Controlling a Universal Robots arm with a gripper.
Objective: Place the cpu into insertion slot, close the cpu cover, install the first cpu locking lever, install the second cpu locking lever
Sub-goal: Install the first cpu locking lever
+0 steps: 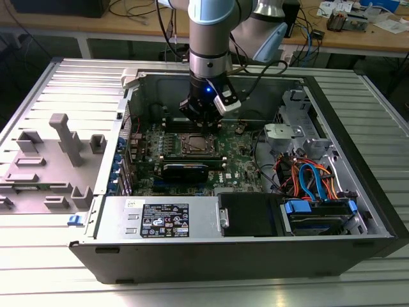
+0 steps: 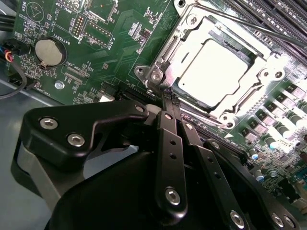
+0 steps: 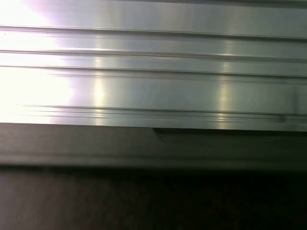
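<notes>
Progress: cpu (image 2: 218,67) is seated in insertion slot (image 2: 187,36), cpu cover (image 2: 240,103) is closed over it | gripper (image 2: 169,98) is drawn together, tips at socket corner | locking levers: state cannot be told.

Silvery cpu (image 2: 215,67), green motherboard (image 2: 120,43)

Electronics lab: open computer case (image 1: 255,192) on ribbed aluminium table (image 1: 64,77), cable-strewn wooden workbench (image 1: 358,35) behind.

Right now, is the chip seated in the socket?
Yes: in the second wrist view the chip lies flat inside the socket, framed by the cover.
</notes>
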